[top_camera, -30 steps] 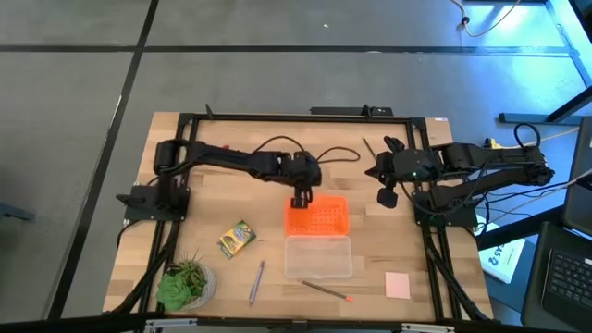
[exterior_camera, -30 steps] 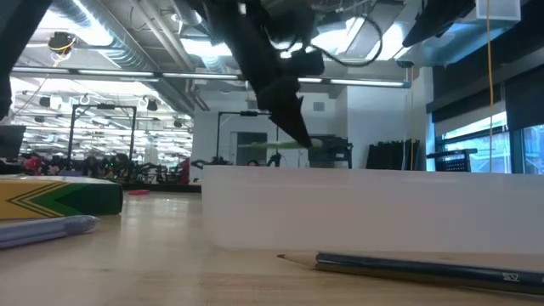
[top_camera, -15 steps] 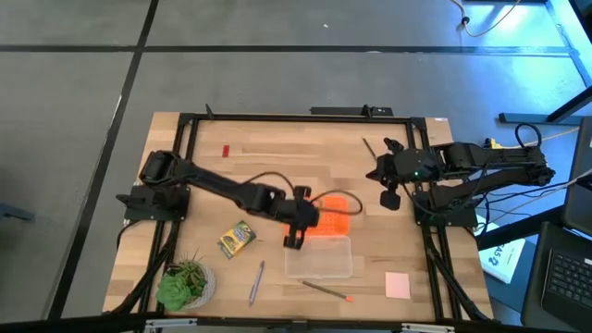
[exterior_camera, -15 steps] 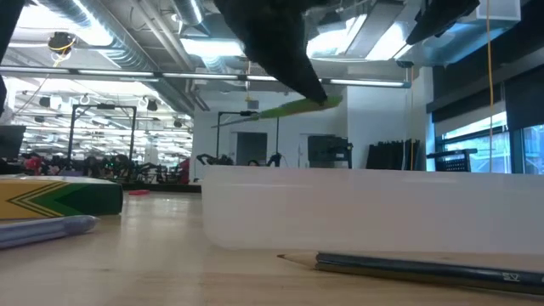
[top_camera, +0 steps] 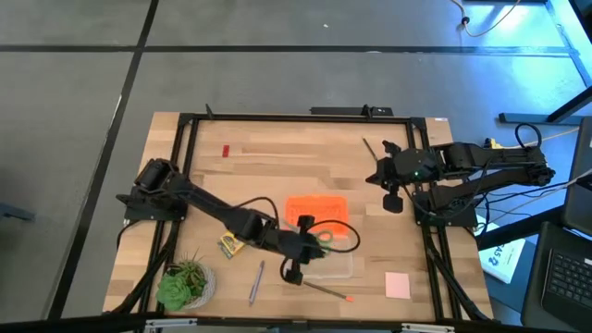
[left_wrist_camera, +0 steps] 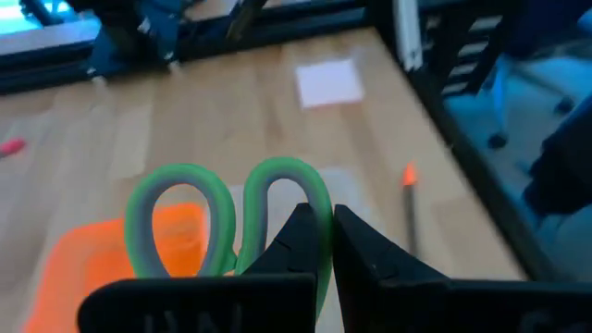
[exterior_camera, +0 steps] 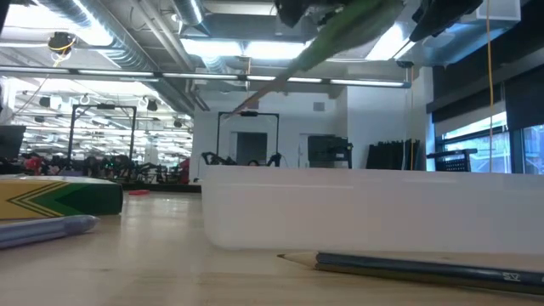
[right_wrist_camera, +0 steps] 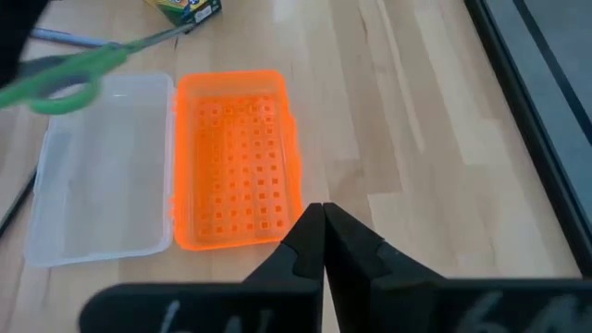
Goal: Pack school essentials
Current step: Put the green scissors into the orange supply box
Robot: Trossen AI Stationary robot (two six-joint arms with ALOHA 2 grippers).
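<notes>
Holding green-handled scissors (top_camera: 324, 235) over the clear case (top_camera: 326, 266): left gripper (top_camera: 298, 265), clamped on them.
Right gripper (top_camera: 389, 196) is parked, fingers closed, near the table's right edge.

The clear plastic case tray (top_camera: 319, 260) lies open on the wooden worktop (top_camera: 277, 166), its orange perforated lid (top_camera: 316, 209) flat on the side away from the worktop's front edge. Above the tray the way is taken: the left pincer (top_camera: 294, 271) and its dark arm reach in across the tray's left end, holding the green-handled scissors (top_camera: 323, 235) over it. A thin pencil with an orange tip (top_camera: 324, 290) lies just in front of the tray, a greyish-purple pen (top_camera: 256, 281) to its left, the yellow-green crayon box (top_camera: 233, 242) beyond that. Right of the tray there is bare wood as far as the pink square note pad (top_camera: 398, 285) (well apart). The right pincer (top_camera: 389, 197) hangs right of the lid, its fingers together.
</notes>
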